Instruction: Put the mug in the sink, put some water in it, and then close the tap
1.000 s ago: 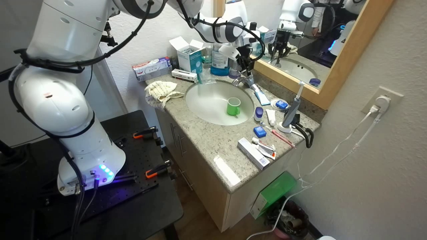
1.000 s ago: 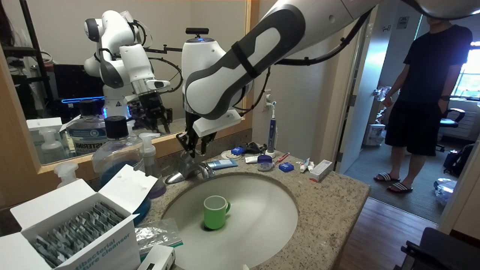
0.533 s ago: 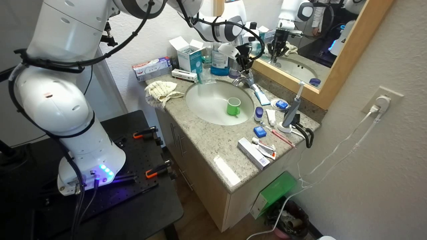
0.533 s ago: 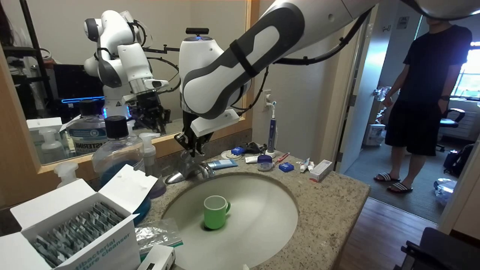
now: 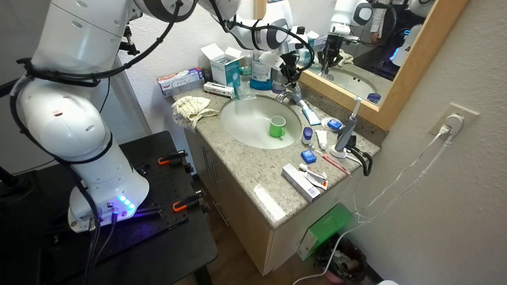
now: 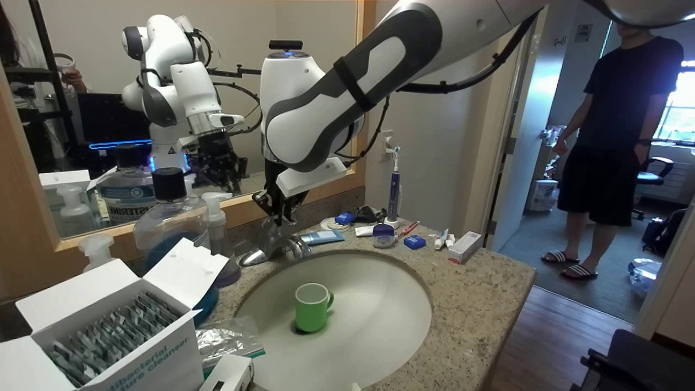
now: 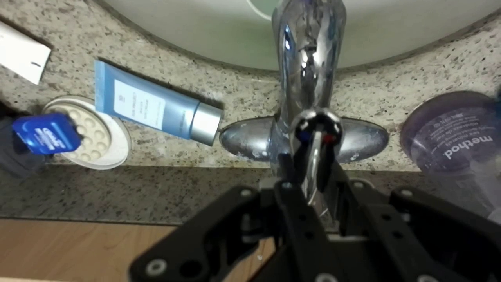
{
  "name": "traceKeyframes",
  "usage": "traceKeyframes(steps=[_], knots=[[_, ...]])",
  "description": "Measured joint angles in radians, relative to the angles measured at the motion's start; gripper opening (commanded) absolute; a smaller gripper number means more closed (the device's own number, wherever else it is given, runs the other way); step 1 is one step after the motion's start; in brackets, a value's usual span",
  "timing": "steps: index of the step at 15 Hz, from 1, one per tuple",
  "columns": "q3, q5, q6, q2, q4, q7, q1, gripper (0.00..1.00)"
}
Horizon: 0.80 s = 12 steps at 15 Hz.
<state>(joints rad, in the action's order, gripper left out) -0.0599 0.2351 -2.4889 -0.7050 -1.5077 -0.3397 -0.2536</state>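
The green mug [image 5: 275, 129] stands upright in the white sink [image 5: 245, 122], below the tap's spout side. It also shows in an exterior view [image 6: 310, 316], its handle to the right. In the wrist view only a bit of its rim and inside [image 7: 270, 5] shows at the top edge. The chrome tap [image 7: 309, 66] has one lever with a red and blue mark. My gripper [image 7: 313, 169] comes from above, its fingers close on both sides of the lever. It is above the tap in both exterior views [image 5: 292, 83] [image 6: 281, 216]. No water stream shows.
A blue tube [image 7: 148, 102] and a soap dish [image 7: 94, 135] lie beside the tap. A purple soap bottle [image 7: 450, 133] stands on the tap's other side. The mirror [image 6: 228, 32] is close behind the gripper. An open box [image 6: 125, 331] and mouthwash [image 6: 168, 228] stand near the sink.
The gripper's fingers have come together around the tap lever, and the wrist has shifted slightly. The last half second shows almost no motion. The mug has not moved.
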Motion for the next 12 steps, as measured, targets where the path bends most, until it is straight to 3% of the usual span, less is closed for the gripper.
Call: traceKeyframes(steps=[6,12], knots=[[-0.008,0.000,-0.018,0.065,-0.007,0.000,0.003,0.99],[-0.008,0.000,-0.043,0.099,-0.065,0.000,0.018,0.98]])
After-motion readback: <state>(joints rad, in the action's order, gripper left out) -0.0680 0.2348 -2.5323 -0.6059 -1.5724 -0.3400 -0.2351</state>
